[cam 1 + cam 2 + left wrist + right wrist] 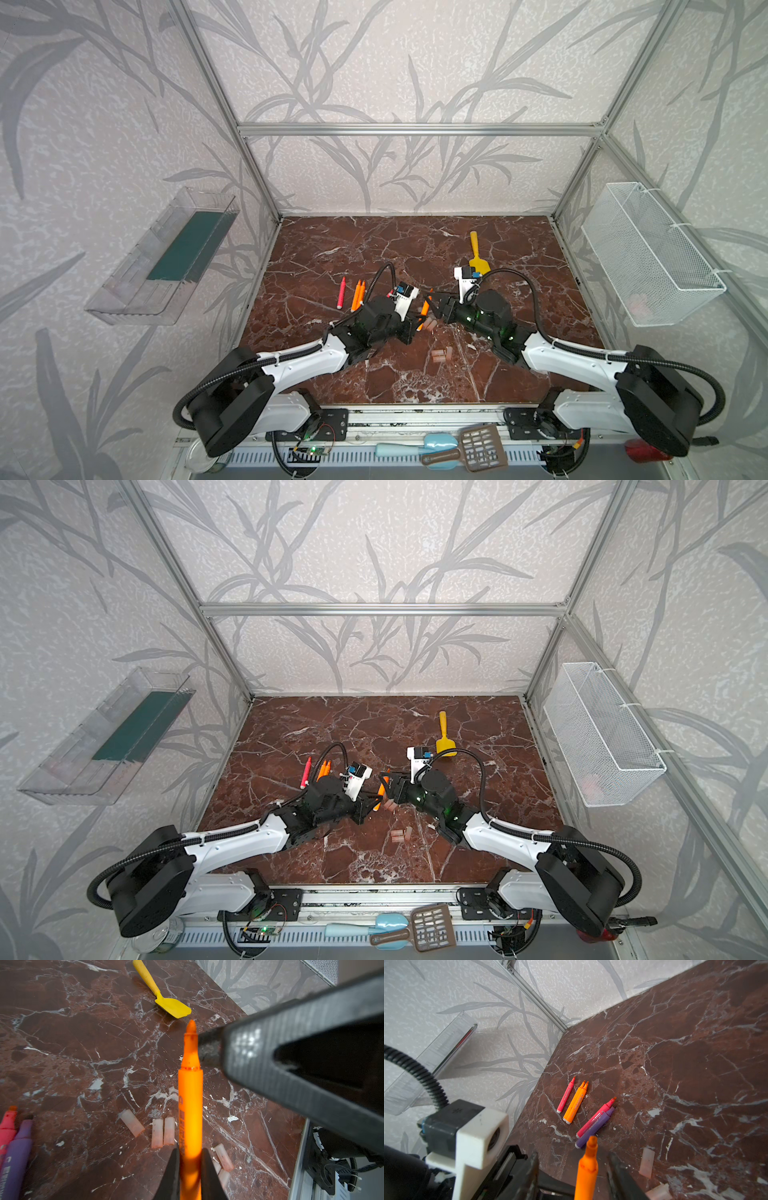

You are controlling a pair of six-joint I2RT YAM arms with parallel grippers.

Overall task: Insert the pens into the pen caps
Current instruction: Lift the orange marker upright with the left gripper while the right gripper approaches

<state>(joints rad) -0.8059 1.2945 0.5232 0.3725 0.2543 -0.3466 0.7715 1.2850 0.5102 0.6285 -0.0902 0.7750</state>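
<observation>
My left gripper point(190, 1153) is shut on an orange pen point(190, 1105), which points up and away with its bare tip free. My right gripper point(573, 1157) is open, its jaws on either side of that pen's tip point(588, 1159) with a gap on each side. In both top views the two grippers meet mid-table around this pen point(424, 309) point(381, 789). Several pale pen caps point(157, 1133) lie on the marble below, three more point(441, 354) nearer the front. Other pens lie at left: one red-pink point(566, 1095), two orange point(575, 1102), and a red-pink and purple pair point(595, 1128).
A yellow toy shovel point(478, 259) lies behind the right gripper. A white mesh basket point(652, 257) hangs on the right wall and a clear tray point(166, 257) on the left wall. Plastic scoops point(457, 451) lie past the table's front edge.
</observation>
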